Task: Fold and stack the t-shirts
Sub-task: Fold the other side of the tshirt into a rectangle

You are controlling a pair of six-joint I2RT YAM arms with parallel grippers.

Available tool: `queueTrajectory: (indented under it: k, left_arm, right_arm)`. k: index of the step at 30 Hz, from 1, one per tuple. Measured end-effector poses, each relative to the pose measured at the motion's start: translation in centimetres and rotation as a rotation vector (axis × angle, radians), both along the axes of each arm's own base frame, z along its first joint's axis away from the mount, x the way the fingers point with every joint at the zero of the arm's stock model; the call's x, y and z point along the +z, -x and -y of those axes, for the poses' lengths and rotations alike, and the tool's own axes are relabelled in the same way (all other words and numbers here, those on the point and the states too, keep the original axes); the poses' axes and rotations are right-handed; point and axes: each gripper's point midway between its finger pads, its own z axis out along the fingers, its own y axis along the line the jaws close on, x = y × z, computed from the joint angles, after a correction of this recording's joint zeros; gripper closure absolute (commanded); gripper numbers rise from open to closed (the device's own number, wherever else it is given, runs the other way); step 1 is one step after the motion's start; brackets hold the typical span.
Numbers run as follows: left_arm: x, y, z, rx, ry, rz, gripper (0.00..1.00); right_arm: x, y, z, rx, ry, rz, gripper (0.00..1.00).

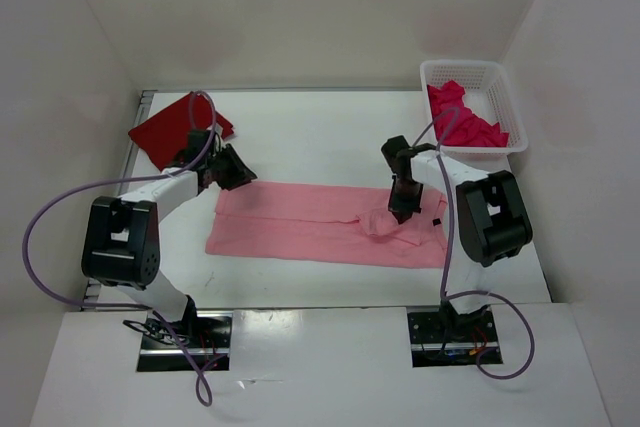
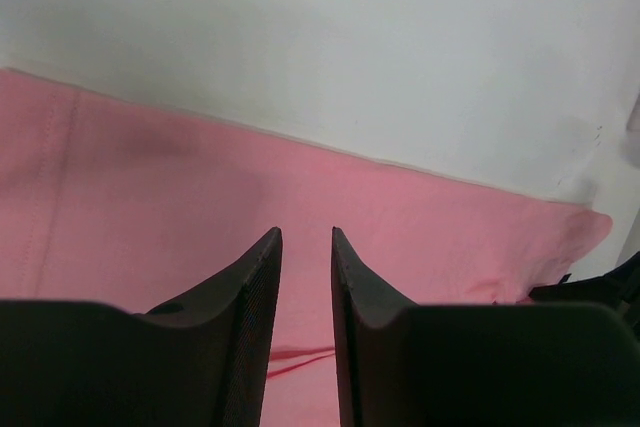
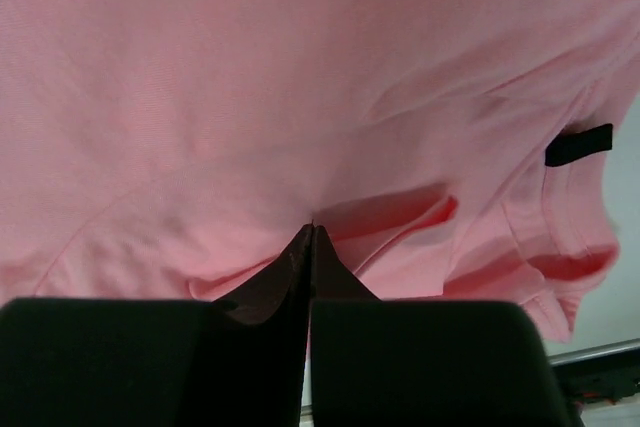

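Observation:
The light pink t-shirt [image 1: 300, 227] lies folded into a long band across the middle of the table. It fills the right wrist view [image 3: 250, 97] and the lower part of the left wrist view [image 2: 200, 187]. My right gripper [image 1: 400, 213] points down at the band's right part and is shut on a raised pinch of pink cloth [image 3: 312, 227]. My left gripper [image 1: 236, 171] hovers at the band's far left corner, jaws a little apart and empty [image 2: 306, 232]. The dark red t-shirt [image 1: 175, 127] lies folded at the back left. The crimson-magenta t-shirt [image 1: 465, 119] is crumpled in the basket.
The white mesh basket [image 1: 476, 68] stands at the back right corner. White walls close in the table on the left, back and right. The pink shirt's collar with a black tag [image 3: 578, 144] lies to the right of my right gripper.

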Motion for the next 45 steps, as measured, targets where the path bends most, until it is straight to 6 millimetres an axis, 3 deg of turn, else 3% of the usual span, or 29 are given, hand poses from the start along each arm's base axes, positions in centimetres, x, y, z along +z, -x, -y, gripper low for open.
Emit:
queueTrajectory:
  k: [6, 11, 15, 18, 21, 23, 28, 36, 41, 45]
  left_arm:
    - [0.6, 0.4, 0.2, 0.002, 0.020, 0.008, 0.65]
    - [2.4, 0.3, 0.2, 0.000, 0.025, 0.056, 0.64]
    - [3.7, 0.1, 0.3, -0.004, 0.032, 0.099, 0.63]
    - [3.9, 0.0, 0.5, -0.011, 0.040, 0.107, 0.63]
    - [4.0, 0.0, 0.6, -0.014, 0.043, 0.109, 0.63]
    - [4.0, 0.0, 0.7, -0.020, 0.048, 0.109, 0.63]
    - [4.0, 0.1, 0.9, -0.031, 0.058, 0.107, 0.63]
    - [3.8, 0.7, 2.5, -0.073, 0.061, 0.100, 0.63]
    - [3.9, 1.2, 4.0, -0.114, 0.070, 0.100, 0.63]
    - [3.9, 1.2, 4.0, -0.114, 0.071, 0.100, 0.63]
  right_arm:
    - [0.2, 1.5, -0.7, 0.014, 0.005, -0.046, 0.99]
    - [0.5, 5.5, -2.8, 0.089, -0.018, -0.151, 0.98]
    - [2.1, 9.0, -3.8, 0.114, -0.064, -0.212, 0.95]
    - [3.9, 9.7, -4.5, 0.110, -0.117, -0.182, 0.94]
    - [5.1, 8.9, -4.2, 0.082, -0.138, -0.132, 0.94]
    - [5.4, 7.2, -3.2, 0.016, -0.150, -0.094, 0.94]
    - [3.1, 3.4, 1.1, -0.143, -0.048, -0.040, 0.98]
    - [1.0, -1.1, 5.2, -0.302, 0.037, 0.076, 1.00]
    - [-1.1, 0.4, 4.3, -0.271, 0.040, 0.003, 1.00]
    - [-0.8, 2.7, 1.3, -0.190, 0.004, -0.041, 1.00]
